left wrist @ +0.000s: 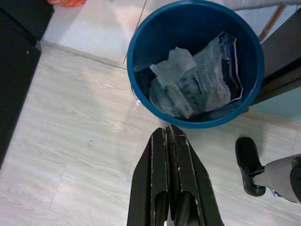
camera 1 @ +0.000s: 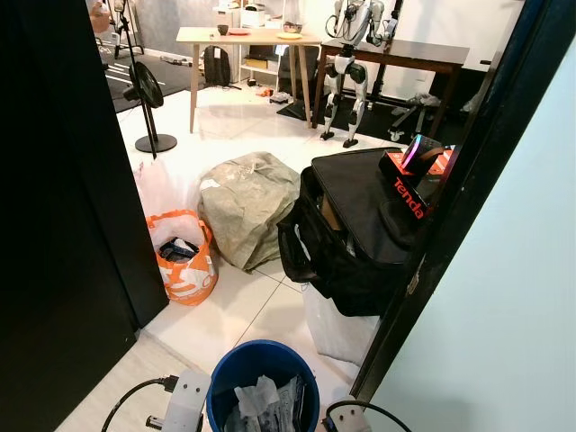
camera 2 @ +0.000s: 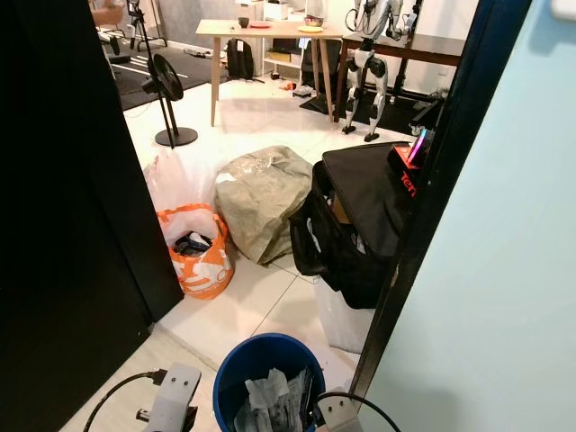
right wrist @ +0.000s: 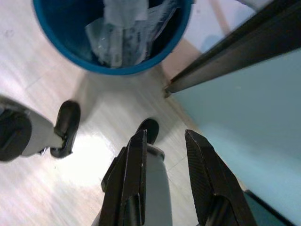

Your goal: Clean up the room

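1. A blue bucket (camera 1: 263, 382) stands on the floor right in front of the robot, at the doorway threshold where pale wood flooring meets white tiles; it holds crumpled clear plastic wrappers (left wrist: 197, 77) and paper.
2. The left claw (left wrist: 170, 141) hangs just short of the bucket's rim, its two black fingers pressed together with nothing between them.
3. The right claw (right wrist: 167, 141) hangs beside the bucket near the dark door frame (camera 1: 468, 193), its fingers parted a little and empty.
4. Beyond the bucket, an orange and white bag (camera 1: 183, 256) sits on the tiles by the black panel on the left, with dark items inside.
5. Just beside it lies a bulky grey-green sack (camera 1: 247, 202).
6. To the right, a large black bag (camera 1: 360, 225) stands open, with a black and orange Tenda box (camera 1: 412, 171) on top.
7. Farther back stand a floor fan (camera 1: 148, 99), a wooden desk (camera 1: 243, 40) and another humanoid robot (camera 1: 351, 63).
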Available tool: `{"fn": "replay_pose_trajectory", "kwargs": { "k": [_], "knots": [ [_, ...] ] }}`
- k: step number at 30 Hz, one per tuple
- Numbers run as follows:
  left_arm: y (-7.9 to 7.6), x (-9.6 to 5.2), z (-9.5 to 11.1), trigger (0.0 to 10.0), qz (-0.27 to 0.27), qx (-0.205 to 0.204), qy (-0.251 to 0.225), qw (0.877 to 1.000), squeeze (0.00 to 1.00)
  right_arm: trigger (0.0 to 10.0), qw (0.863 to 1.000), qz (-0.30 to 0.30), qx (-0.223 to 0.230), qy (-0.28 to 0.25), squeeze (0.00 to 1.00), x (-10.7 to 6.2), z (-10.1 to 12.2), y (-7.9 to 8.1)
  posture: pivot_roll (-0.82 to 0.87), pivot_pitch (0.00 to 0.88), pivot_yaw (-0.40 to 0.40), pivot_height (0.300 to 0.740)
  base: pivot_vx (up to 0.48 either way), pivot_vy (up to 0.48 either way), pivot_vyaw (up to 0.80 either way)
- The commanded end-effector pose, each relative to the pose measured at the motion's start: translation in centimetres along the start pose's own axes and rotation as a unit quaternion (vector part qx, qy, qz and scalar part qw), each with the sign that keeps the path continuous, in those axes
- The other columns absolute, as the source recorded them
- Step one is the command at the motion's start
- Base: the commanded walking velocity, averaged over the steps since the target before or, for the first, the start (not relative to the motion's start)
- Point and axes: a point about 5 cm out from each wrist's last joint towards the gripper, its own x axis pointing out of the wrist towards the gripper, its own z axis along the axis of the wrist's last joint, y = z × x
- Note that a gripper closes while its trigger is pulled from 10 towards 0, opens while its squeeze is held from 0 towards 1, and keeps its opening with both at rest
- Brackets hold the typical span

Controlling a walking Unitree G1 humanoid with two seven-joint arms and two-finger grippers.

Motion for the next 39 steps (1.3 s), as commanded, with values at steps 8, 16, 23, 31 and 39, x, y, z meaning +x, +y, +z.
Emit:
{"fn": "replay_pose_trajectory", "kwargs": {
  "k": [8,16,23,31,39],
  "knots": [
    [-0.23,0.06,-0.54,10.0,0.002,0.014,0.008,1.0,0.0,10.0,1.0,-0.002,0.012,0.002,0.0,0.05,-0.33,-0.05,0.04,0.097,-0.045,0.74,0.0,0.0,0.0],
    [0.29,0.09,-0.31,10.0,0.024,0.006,-0.006,1.0,0.0,10.0,0.999,-0.008,0.027,-0.016,0.0,0.04,0.1,-0.05,0.03,0.12,-0.056,0.74,0.0,0.0,0.0],
    [0.4,0.07,-0.34,10.0,0.029,0.004,-0.007,1.0,0.0,10.0,0.999,-0.009,0.034,-0.02,0.0,0.02,0.2,-0.18,0.03,0.133,-0.064,0.74,0.0,0.0,0.0],
    [0.26,-0.1,-0.56,10.0,0.034,0.0,-0.007,0.999,0.0,10.0,0.999,0.002,0.033,-0.017,0.0,0.02,0.07,-0.01,0.03,0.141,-0.072,0.74,0.0,0.0,-0.4],
    [0.01,-0.1,-0.43,10.0,0.023,0.018,-0.013,0.999,0.0,10.0,0.999,0.008,0.037,-0.013,0.0,0.05,-0.01,0.12,0.03,0.146,-0.072,0.74,0.0,0.0,-0.8]
  ]
}}
